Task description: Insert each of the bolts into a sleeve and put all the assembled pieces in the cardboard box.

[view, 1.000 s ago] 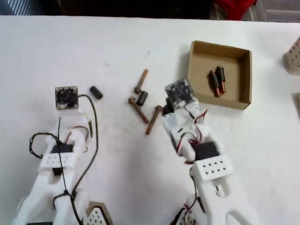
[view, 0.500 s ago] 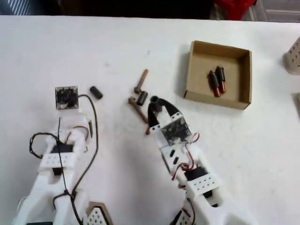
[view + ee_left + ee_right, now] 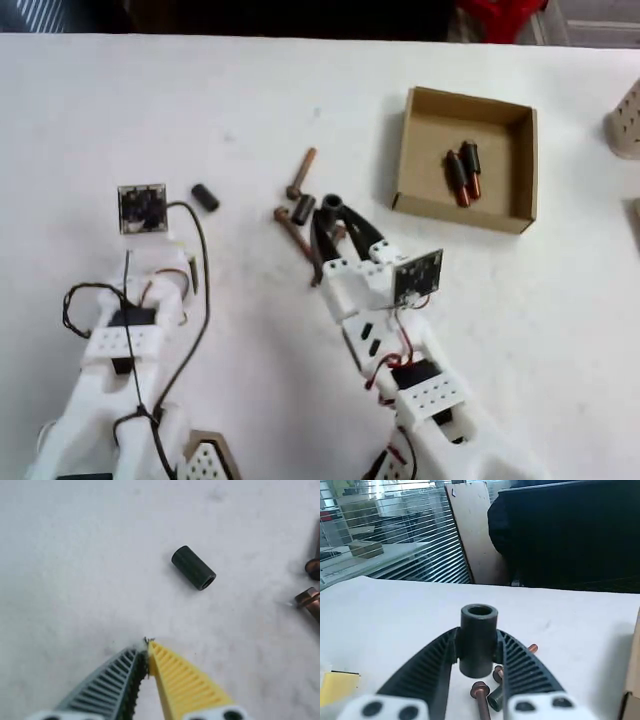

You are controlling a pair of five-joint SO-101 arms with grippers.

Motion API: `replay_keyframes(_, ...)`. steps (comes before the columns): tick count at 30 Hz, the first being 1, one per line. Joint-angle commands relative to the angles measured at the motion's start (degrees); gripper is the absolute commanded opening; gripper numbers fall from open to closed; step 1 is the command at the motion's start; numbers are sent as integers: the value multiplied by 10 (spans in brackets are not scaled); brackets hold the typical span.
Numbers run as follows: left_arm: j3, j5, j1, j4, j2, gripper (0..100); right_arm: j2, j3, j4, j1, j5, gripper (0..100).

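The right gripper is seen clamped onto a black sleeve, which is held upright between its two fingers above the table, just over the loose bolts and a second sleeve. The left gripper is recorded with its fingertips pressed together and nothing between them; a third sleeve is noted lying on its side near the tips, not touching them. Assembled pieces are observed lying side by side inside the cardboard box, near the right gripper.
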Motion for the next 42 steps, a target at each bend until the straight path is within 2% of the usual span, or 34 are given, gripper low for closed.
replay_keyframes(1, -33, -4, -1, -11, 0, 24, -14, 4, 7, 7, 44, 16)
replay_keyframes(4, -35, 3, 2, -13, 0, 24, -14, 4, 19, 7, 47, 16)
replay_keyframes(9, -37, 124, 58, -14, -5, 24, -16, 14, 17, 23, 47, 16)
replay_keyframes(13, -51, 164, 112, -9, -5, 24, -14, 14, 18, 47, 47, 16)
replay_keyframes(20, -143, 306, 228, 125, 0, 33, -14, 14, 37, 46, 47, 16)
replay_keyframes(23, -178, 353, 273, 139, 13, 133, -14, 14, 37, 48, 47, 16)
replay_keyframes(25, -201, 366, 284, 141, 51, 224, -14, 14, 37, 50, 47, 16)
replay_keyframes(27, -232, 374, 284, 141, 109, 251, -14, 14, 37, 51, 47, 16)
replay_keyframes(31, -310, 384, 278, 147, 237, 178, -14, 14, 37, 51, 47, 16)
replay_keyframes(36, -406, 385, 278, 198, 335, 90, -14, 14, 37, 51, 46, 16)
replay_keyframes(42, -481, 387, 262, 211, 415, 128, -14, 14, 37, 51, 46, 16)
